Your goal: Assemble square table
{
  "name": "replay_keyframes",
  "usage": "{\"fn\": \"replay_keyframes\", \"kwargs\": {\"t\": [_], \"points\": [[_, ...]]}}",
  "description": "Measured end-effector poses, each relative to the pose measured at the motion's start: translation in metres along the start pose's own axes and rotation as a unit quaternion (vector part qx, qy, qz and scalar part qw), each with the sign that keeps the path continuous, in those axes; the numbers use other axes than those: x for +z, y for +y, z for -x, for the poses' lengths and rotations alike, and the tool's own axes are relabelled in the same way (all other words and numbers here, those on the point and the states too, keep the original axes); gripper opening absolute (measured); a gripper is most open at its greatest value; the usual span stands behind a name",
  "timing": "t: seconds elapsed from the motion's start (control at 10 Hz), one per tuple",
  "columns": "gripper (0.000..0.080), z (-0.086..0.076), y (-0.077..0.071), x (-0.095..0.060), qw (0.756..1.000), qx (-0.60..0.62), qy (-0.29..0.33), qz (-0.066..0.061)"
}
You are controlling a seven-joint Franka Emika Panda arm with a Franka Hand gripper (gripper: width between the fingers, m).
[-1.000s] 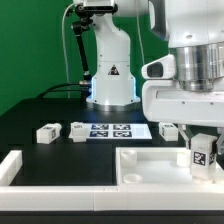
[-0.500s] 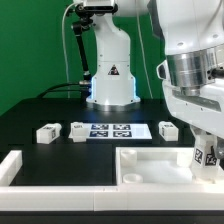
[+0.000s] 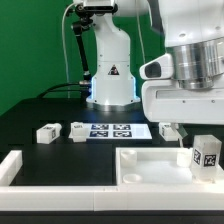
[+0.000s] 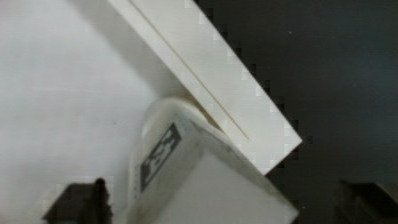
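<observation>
The white square tabletop (image 3: 150,168) lies at the front with its raised rim up. My gripper (image 3: 206,150) is at its corner on the exterior view's right, open, with a small white tagged leg (image 3: 207,154) standing upright in that corner. In the wrist view the leg (image 4: 192,170) sits between my dark fingers (image 4: 75,202), beside the tabletop's rim (image 4: 217,75). Three more legs lie on the black table: two (image 3: 46,132) (image 3: 78,129) on the exterior view's left and one (image 3: 168,129) behind the tabletop.
The marker board (image 3: 112,130) lies flat between the loose legs. A white fence bar (image 3: 10,166) stands at the front on the exterior view's left. The robot's base (image 3: 110,75) stands at the back, with a green wall behind it.
The wrist turned with the leg in it, and the gripper has now let it go. The leg's tag faced the camera, swung and dipped half a second ago, and is still turned at an angle now, slightly higher and further right.
</observation>
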State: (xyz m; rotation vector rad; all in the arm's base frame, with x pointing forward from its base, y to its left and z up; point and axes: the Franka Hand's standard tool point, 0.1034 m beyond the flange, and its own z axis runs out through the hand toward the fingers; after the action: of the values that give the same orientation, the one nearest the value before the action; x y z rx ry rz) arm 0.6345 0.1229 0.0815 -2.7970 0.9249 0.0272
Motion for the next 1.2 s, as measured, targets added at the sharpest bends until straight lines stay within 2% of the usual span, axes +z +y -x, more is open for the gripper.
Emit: {"fn": "replay_keyframes", "kwargs": {"t": [0.2, 0.3, 0.4, 0.5, 0.7, 0.8, 0.9, 1.0, 1.2], "points": [[0.0649, -0.001, 0.001, 0.000, 0.997, -0.074, 0.000, 0.001], [0.0649, -0.003, 0.002, 0.000, 0.990, -0.144, 0.005, 0.005], [0.0649, -0.009, 0.004, -0.001, 0.967, -0.253, 0.021, 0.013], [0.0649, -0.009, 0.003, 0.000, 0.954, -0.296, 0.031, 0.018], [0.0626, -0.009, 0.004, 0.001, 0.959, -0.280, 0.031, 0.018], [0.0383, -0.009, 0.004, 0.001, 0.959, -0.281, 0.030, 0.018], [0.0383, -0.009, 0.005, 0.001, 0.965, -0.261, 0.031, 0.018], [0.0293, -0.011, 0.006, 0.001, 0.976, -0.216, 0.032, 0.017], [0.0293, -0.012, 0.008, 0.001, 0.987, -0.156, 0.033, 0.016]]}}
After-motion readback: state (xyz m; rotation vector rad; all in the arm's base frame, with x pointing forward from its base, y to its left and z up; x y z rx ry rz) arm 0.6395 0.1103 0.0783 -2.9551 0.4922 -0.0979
